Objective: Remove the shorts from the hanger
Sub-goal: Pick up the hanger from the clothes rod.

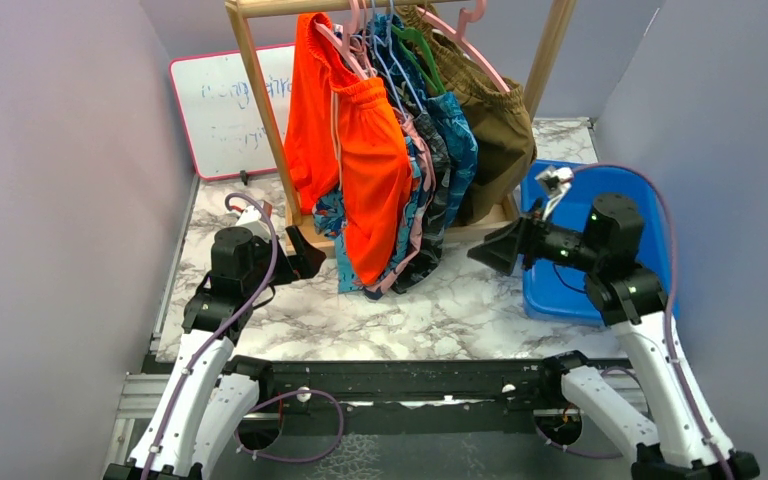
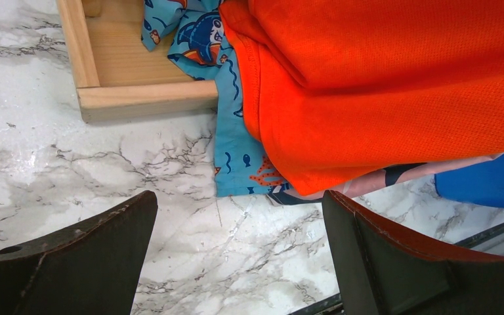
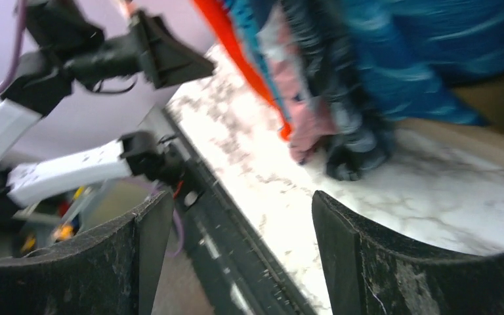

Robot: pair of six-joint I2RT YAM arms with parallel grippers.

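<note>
The shorts (image 1: 430,200) hang in a tight bunch from hangers (image 1: 390,50) on the top bar of a wooden rack (image 1: 252,110) at the back of the marble table (image 1: 460,310). The orange pair (image 1: 370,170) is at the front left of the bunch and hangs low, its hem close to the tabletop. Just behind it is the cartoon pair (image 2: 236,151), whose blue lower edge drapes over the rack's base board onto the marble in the left wrist view. To the right, packed against one another, come a pink pair (image 3: 305,121), a black pair (image 3: 354,144) and a teal pair (image 1: 460,150). A brown garment (image 1: 500,130) hangs last on the right. None of the shorts is off its hanger. The left gripper (image 1: 305,262) sits low beside the rack's left foot and faces the orange hem. Its fingers are spread wide with only bare marble between them, near the cloth but not touching it. The right gripper (image 1: 490,250) is held above the table just right of the bunch and points left at it. It is likewise spread and grasps nothing, clear of the fabric. A blue bin (image 1: 560,295) lies under and behind the right arm. A whiteboard (image 1: 215,110) with faint writing leans at the back, left of the rack.
</note>
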